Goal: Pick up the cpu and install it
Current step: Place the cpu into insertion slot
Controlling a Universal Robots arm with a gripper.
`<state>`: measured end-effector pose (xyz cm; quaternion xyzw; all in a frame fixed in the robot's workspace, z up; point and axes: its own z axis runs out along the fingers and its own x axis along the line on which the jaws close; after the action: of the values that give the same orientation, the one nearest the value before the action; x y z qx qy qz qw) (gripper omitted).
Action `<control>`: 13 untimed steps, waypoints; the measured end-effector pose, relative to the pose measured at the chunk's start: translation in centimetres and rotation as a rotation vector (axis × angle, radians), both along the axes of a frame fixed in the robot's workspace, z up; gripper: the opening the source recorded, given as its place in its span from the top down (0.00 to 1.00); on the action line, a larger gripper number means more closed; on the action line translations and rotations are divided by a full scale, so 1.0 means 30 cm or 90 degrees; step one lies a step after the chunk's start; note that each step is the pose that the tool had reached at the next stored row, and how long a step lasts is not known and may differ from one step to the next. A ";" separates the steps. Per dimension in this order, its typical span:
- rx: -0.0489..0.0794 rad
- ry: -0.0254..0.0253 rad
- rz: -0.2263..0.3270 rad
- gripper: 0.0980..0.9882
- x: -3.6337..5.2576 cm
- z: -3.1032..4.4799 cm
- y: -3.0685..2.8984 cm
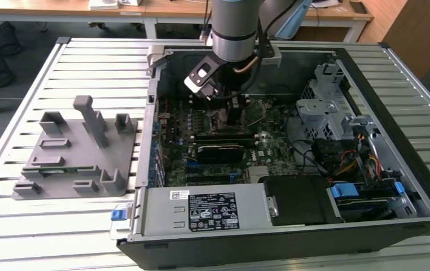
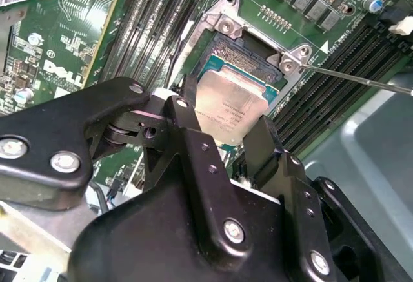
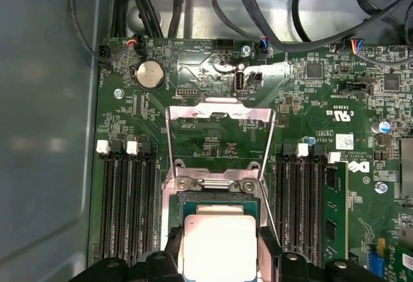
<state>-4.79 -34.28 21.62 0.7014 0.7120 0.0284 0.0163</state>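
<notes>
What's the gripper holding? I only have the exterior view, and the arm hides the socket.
Observer: In the second wrist view the gripper is shut on the cpu, fingers on two opposite edges.
Operator: Where is it relative to the socket?
Observer: In the first wrist view it's right over the socket; I can't tell whether it's seated.
Operator: Load plate?
Observer: The load plate is flipped open, away from the socket.

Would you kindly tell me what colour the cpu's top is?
Silvery-white cpu, clearest in the first wrist view.
</notes>
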 end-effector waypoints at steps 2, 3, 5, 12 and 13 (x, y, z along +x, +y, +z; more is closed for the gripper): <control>0.000 0.0000 -0.002 0.51 0.000 -0.007 0.001; 0.000 0.0000 -0.004 0.51 0.000 -0.009 0.002; 0.000 -0.0001 -0.008 0.51 0.000 -0.014 0.003; 0.000 0.0000 -0.017 0.51 -0.001 -0.032 0.005; 0.000 0.0000 -0.017 0.51 -0.002 -0.035 0.005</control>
<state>-4.85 -34.14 20.58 0.7109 0.7026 0.0282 0.0167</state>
